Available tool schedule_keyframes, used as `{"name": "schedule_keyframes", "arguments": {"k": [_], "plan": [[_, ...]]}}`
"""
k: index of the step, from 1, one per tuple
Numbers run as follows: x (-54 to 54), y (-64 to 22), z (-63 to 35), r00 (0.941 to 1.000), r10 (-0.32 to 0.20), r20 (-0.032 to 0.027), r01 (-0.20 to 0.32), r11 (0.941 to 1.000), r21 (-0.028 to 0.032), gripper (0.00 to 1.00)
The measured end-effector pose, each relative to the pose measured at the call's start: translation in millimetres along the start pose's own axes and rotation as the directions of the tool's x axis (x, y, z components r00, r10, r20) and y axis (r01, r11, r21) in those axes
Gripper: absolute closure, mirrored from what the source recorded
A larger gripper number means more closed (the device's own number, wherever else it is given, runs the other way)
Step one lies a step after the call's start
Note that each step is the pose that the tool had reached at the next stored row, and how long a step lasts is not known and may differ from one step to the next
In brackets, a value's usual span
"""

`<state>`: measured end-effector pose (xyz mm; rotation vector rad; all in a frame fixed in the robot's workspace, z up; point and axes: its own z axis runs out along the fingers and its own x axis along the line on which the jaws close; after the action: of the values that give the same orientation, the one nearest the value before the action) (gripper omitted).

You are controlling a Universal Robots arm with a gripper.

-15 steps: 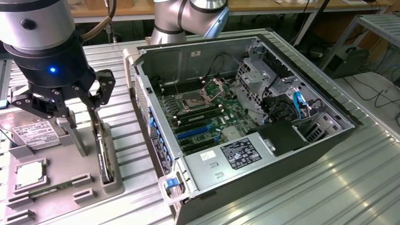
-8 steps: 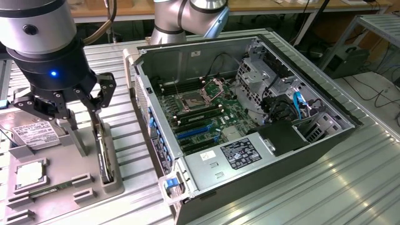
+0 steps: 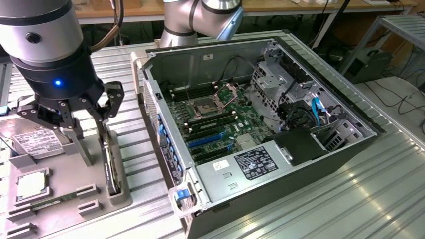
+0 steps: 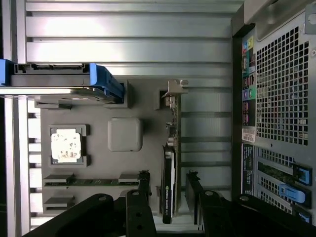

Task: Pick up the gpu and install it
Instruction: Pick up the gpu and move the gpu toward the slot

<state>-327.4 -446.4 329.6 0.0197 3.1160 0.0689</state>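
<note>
The gpu [image 3: 113, 169] stands on its long edge in a slot of the grey parts tray [image 3: 69, 174], at the exterior view's left. Edge-on in the wrist view, the gpu [image 4: 169, 163] is a thin black card with its silver bracket at the far end. My gripper [image 3: 98, 154] hangs over it, open. Its two black fingers [image 4: 144, 186] straddle the card's near end, with a gap showing on each side, and nothing is held. The open computer case [image 3: 199, 64] lies beside the tray, with the motherboard [image 3: 212, 119] and its blue card slots [image 3: 206, 141] exposed.
On the tray are a hard drive [image 3: 33, 139] in a blue caddy [image 4: 59, 81], a square processor [image 4: 65, 145] and a narrow memory stick [image 4: 94, 181]. The case's perforated rear panel [image 4: 281, 89] stands close to the tray. Ribbed metal tabletop [image 3: 345, 199] surrounds both.
</note>
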Motion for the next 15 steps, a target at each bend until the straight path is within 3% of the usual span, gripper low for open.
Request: {"name": "schedule_keyframes", "arguments": {"k": [7,15], "plan": [[0.1,-0.3,6.1,0.9995,0.031,0.0015,-0.031,0.9995,0.0007,0.58],[0.0,-1.3,13.2,0.9995,0.032,0.0014,-0.032,0.9995,0.001,0.58]]}}
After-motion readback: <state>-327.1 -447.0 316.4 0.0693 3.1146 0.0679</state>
